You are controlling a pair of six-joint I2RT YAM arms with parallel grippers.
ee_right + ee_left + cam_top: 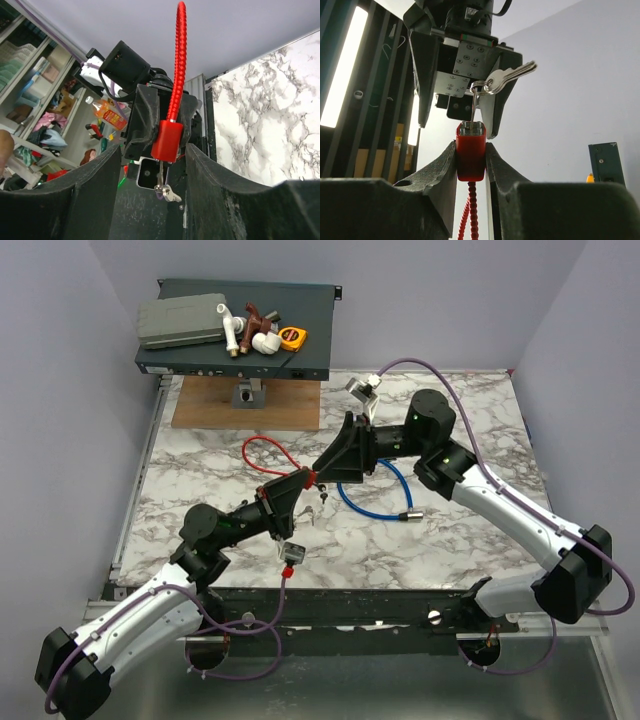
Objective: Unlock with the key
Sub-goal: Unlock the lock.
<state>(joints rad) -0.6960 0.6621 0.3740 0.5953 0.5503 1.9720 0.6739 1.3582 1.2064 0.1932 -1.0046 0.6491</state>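
Observation:
My left gripper [471, 148] is shut on a small red lock body [470, 157], and the lock's red cable [469, 217] hangs down from it. The key [472, 107], thin and silver, is stuck in the lock body's end. A ring on it carries a second silver key [512, 75]. My right gripper [153, 155] is closing, one finger on each side of the key [160, 172], touching neither it nor the red lock body [167, 141]. From above, both grippers [296, 488] [330, 468] meet over the table's middle. The red cable [262, 448] loops to the left.
A blue cable lock [377, 502] lies on the marble just right of the grippers. A wooden board [200, 405] with a small metal fixture [248, 392] sits at the back. Behind it a black rack unit [310, 330] carries a grey box, pipe fittings and a tape measure.

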